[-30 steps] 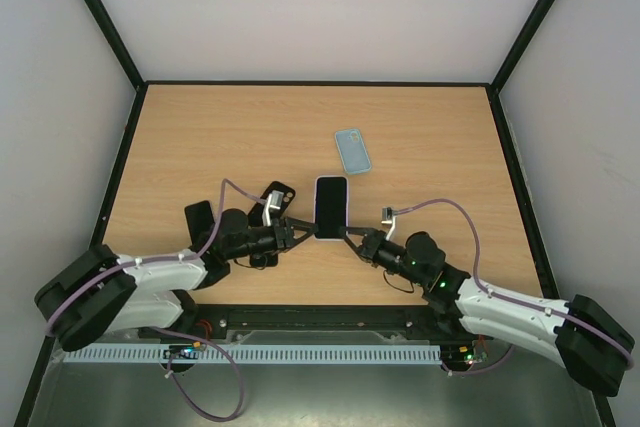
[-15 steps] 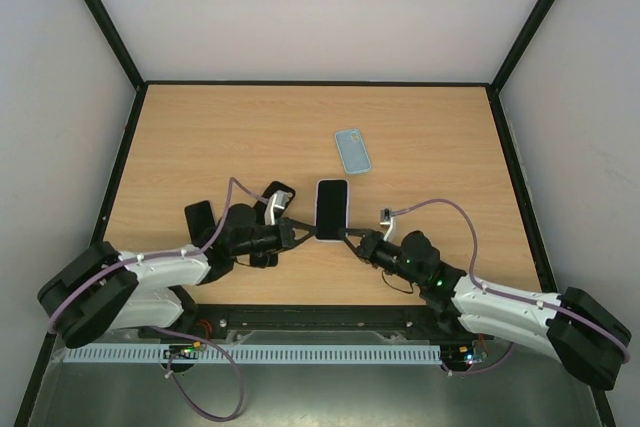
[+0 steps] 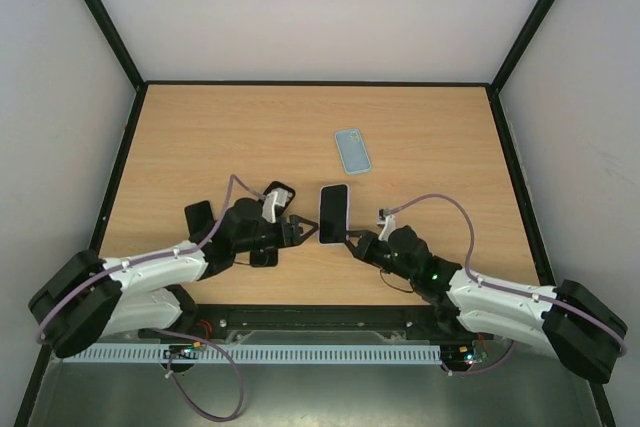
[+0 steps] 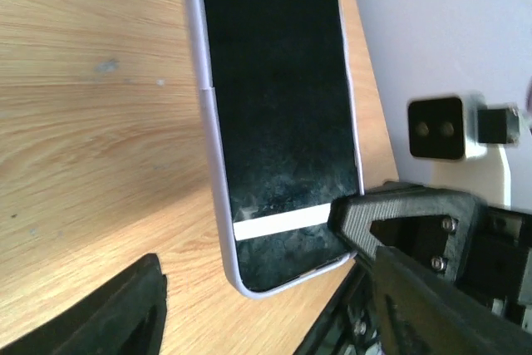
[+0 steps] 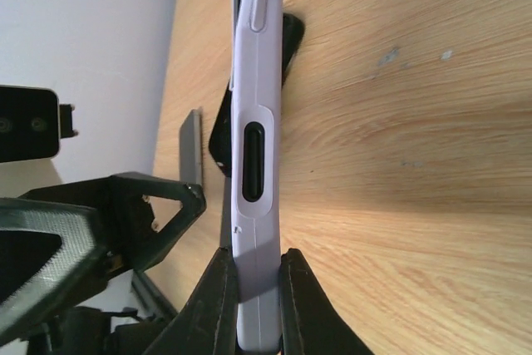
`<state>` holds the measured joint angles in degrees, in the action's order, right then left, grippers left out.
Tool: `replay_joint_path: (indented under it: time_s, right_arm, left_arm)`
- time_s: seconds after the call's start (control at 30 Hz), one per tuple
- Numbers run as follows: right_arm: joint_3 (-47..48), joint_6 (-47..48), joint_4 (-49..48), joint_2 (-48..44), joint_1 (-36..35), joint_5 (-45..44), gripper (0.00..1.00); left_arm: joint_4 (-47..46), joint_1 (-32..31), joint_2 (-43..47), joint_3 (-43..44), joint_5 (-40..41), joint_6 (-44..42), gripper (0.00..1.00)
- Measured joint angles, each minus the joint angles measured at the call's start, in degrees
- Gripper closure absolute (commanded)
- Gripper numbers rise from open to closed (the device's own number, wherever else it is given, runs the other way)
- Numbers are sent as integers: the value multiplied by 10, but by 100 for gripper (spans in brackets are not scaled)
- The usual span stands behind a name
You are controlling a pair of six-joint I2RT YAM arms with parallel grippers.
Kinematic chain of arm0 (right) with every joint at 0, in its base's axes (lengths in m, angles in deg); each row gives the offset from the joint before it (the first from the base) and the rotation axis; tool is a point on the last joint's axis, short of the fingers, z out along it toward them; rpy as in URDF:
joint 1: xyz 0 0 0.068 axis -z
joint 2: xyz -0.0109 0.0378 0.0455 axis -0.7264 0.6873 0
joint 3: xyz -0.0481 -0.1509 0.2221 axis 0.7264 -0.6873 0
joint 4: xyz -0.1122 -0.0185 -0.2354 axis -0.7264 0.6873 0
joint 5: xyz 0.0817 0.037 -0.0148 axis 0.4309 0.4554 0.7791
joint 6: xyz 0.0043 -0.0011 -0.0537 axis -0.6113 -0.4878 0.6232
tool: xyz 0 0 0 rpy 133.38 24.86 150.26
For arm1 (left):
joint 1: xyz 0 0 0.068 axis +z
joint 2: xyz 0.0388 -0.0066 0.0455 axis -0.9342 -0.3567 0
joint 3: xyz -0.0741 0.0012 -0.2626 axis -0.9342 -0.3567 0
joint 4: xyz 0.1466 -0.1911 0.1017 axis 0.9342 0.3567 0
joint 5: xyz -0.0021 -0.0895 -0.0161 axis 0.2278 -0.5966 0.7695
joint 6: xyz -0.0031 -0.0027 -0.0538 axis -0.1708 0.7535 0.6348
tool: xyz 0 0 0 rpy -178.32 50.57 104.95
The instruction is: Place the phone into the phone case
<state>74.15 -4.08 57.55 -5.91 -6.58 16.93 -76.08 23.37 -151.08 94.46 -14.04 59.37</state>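
Right jaws clench the phone [image 3: 333, 214] by its near end; its long axis points ahead toward the case [image 3: 352, 150]; left jaws stand released.

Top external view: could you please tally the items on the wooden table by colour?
Light blue: 1, the light blue rounded phone case.
Lilac with black screen: 1, the lilac-edged phone, pinched by the right gripper.
Black: 3, a flat black rectangle, a black rounded piece and another black piece just below it, all partly hidden by the left arm, kind unclear.
Total: 5.
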Motion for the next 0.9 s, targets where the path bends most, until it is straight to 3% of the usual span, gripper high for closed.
replay_joint_path:
  time_s: [0.13, 0.23, 0.57, 0.73, 0.9]
  right_arm:
    - [32, 25, 71, 0, 0, -27, 98]
    - [56, 42, 122, -1, 3, -52, 98]
    - [81, 69, 226, 0, 65, -64, 98]
    - [83, 73, 254, 17, 115, -23, 98]
    - [91, 81, 286, 34, 145, 14, 98]
  left_arm:
    - [66, 5, 23, 17, 40, -33, 8]
    - [128, 18, 41, 36, 74, -60, 6]
    - [286, 153, 64, 92, 175, -140, 13]
    - [313, 219, 29, 93, 178, -169, 16]
    - [311, 232, -24, 93, 165, -182, 22]
